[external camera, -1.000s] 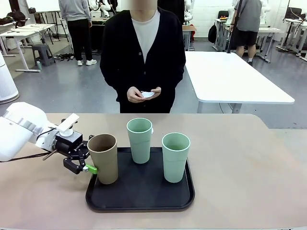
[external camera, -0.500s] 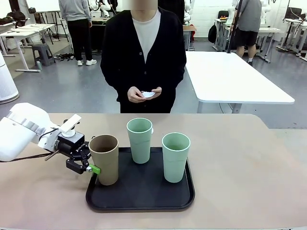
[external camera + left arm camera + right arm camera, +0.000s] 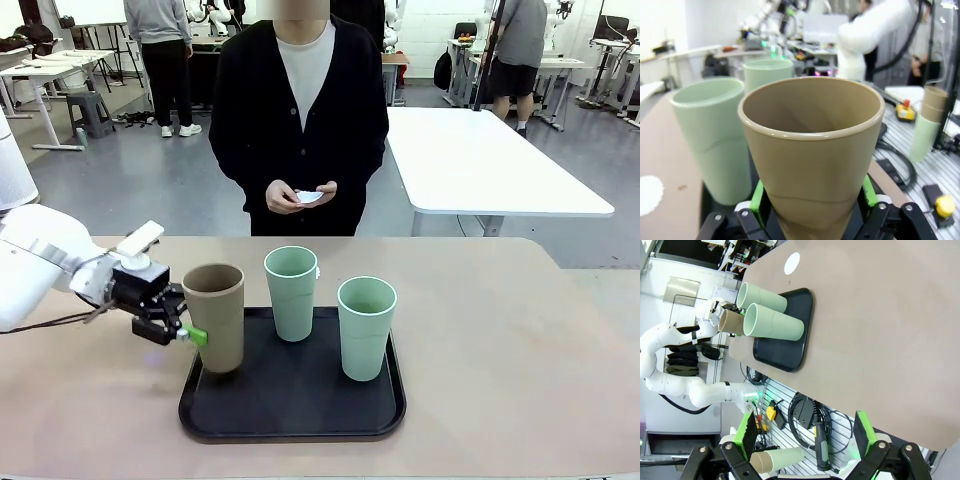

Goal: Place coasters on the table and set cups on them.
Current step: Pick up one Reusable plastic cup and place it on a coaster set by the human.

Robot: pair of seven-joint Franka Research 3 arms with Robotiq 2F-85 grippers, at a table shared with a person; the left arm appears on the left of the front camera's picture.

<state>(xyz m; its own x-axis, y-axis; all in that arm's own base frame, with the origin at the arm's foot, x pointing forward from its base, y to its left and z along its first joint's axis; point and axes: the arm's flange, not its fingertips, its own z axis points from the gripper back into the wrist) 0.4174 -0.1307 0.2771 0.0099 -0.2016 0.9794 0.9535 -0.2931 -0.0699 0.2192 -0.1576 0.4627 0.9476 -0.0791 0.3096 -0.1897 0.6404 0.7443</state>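
We see the left gripper [image 3: 190, 335] clamped on the tan cup [image 3: 215, 315] at the left edge of the black tray [image 3: 300, 412]. The two mint cups [image 3: 292, 293] stand upright on the same tray. The right gripper [image 3: 805, 435] has its jaws wide apart, and one coaster [image 3: 792, 262] lies flat on the table [image 3: 500, 350] beyond the tray.

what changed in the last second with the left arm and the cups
The left gripper closed on the tan-brown tapered tumbler and lifted it slightly from the black rounded-square tray. The two pale mint green tumblers stayed on the tray; the person's hands kept holding a small white item.
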